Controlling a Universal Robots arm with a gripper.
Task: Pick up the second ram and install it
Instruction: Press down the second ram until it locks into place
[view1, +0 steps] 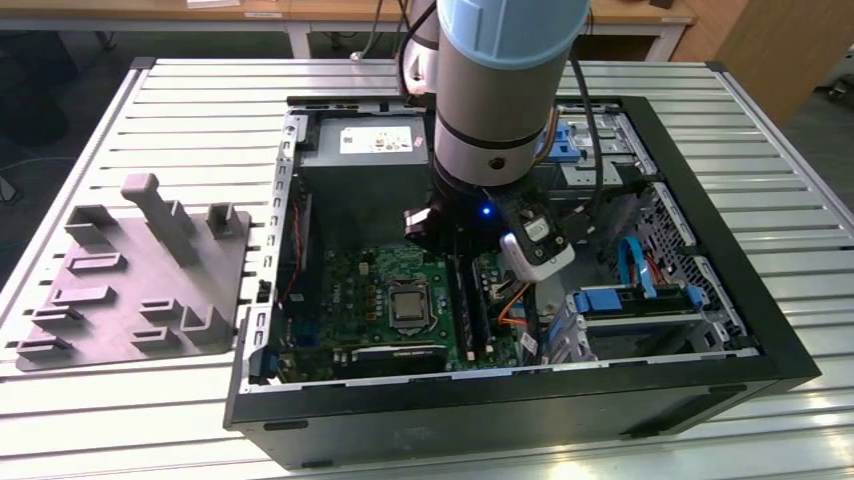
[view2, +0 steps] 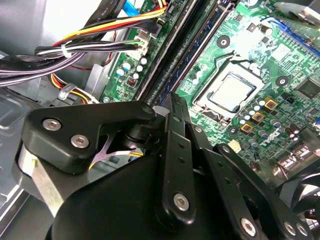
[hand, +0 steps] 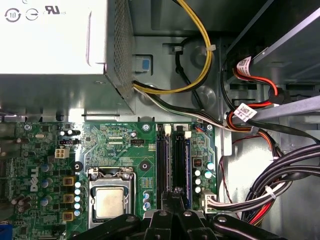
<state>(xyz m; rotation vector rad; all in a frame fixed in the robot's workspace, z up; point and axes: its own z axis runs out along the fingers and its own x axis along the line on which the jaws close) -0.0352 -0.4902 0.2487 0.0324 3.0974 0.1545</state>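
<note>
Arm: silver and pale-blue robot arm (view1: 501, 90), reaching down from above into the open case.
Gripper: black linkage gripper (view1: 458, 262) low over the board, beside the processor socket; seen in both wrist views (view2: 170, 100) (hand: 176, 192).
Gripper state: cannot tell whether the fingers (view2: 174, 117) pinch anything.
Second ram: long thin dark memory stick (hand: 178, 160), standing edge-up among the long black socket strips (hand: 162, 160), its near end right at the gripper tip; also visible running diagonally away from the tip in the second wrist view (view2: 192, 55). Seated fully or not: cannot tell.
Board: green motherboard (hand: 115, 145) lying flat on the case floor, with a square silver processor (hand: 109, 202) in its metal frame just beside the strips.
Case: black open-sided computer case (view1: 534, 410) lying on its side on the table.
Power supply: grey metal box (hand: 50, 40) with a perforated wall, at the far end of the case in the exterior view.
Cables: black-sleeved bundle with white ties (hand: 280, 180) on the far side of the strips from the processor; yellow wire (hand: 205, 55) curving past the power supply.
Fixture: grey moulded fixture tray (view1: 134, 290) with upright posts, on the exterior view's left, just beside the case.
Table: slatted aluminium table (view1: 200, 110) under everything.
</note>
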